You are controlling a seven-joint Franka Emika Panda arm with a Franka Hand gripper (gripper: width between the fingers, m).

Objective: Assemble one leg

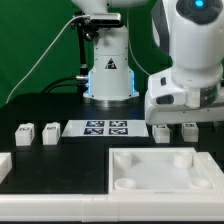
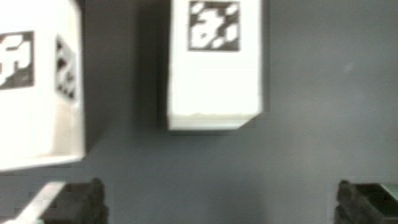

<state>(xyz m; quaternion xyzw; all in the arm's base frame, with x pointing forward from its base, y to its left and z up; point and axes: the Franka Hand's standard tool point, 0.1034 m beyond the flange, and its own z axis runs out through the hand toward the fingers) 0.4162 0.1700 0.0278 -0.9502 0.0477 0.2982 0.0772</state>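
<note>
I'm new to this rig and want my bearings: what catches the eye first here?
The big white arm fills the exterior view's right, its open gripper hovering over two tagged legs. Nearest the camera lies the large white tray-like piece; two more legs sit at that view's left.

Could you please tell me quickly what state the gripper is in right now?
The gripper is open, jaws wide apart, holding nothing; in the wrist view a leg lies clear of its fingers.
</note>
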